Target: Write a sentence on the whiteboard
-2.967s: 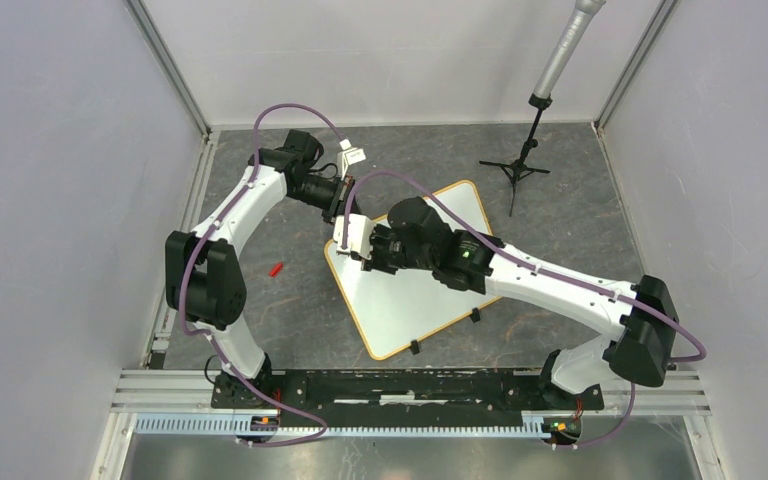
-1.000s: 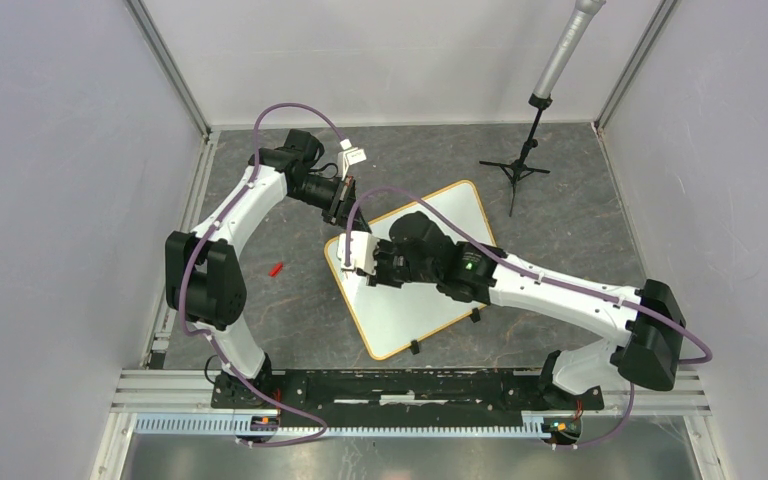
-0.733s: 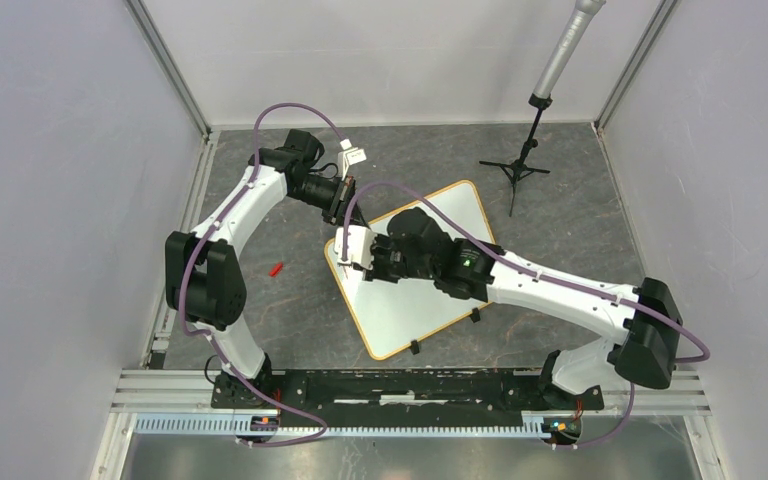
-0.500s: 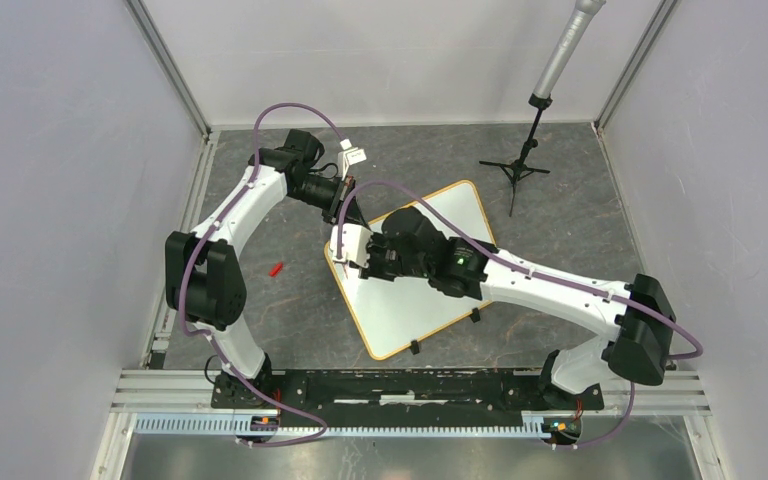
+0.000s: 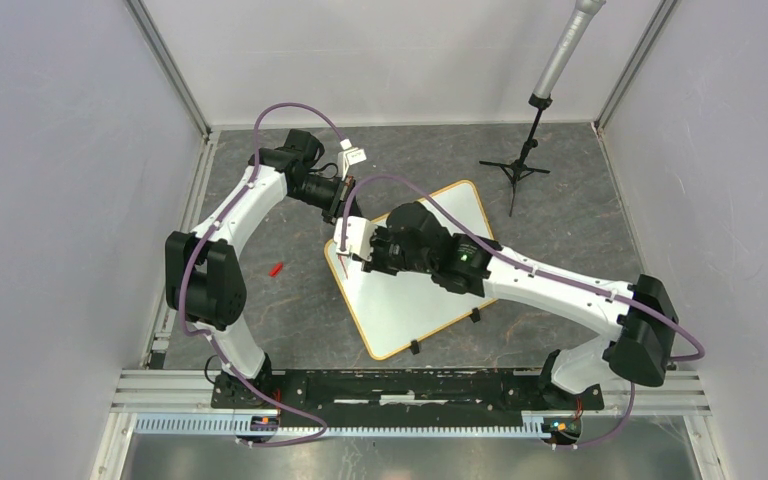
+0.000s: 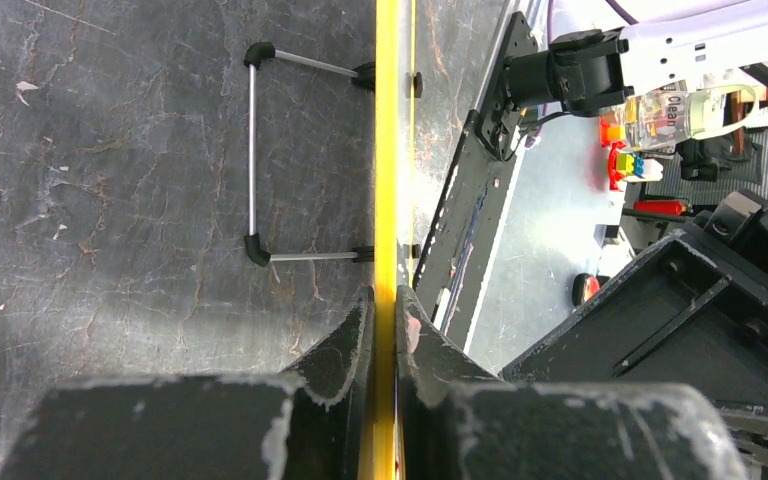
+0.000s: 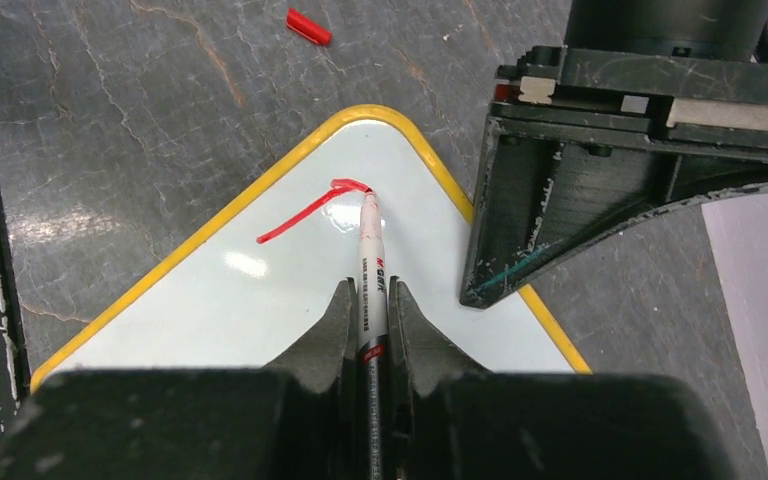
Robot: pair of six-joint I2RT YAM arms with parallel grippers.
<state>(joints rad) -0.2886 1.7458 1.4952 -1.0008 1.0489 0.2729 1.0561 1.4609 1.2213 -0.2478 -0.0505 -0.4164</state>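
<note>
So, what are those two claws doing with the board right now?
Left claw shut on whiteboard rim. Right claw shut on marker, tip on board. One red stroke written. Small red piece lies clear.

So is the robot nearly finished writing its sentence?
Not nearly. Done: cap off, one red stroke on the whiteboard corner. In hand: the right gripper holds the marker tip there, the left gripper clamps the rim. Left: almost the whole sentence.
</note>
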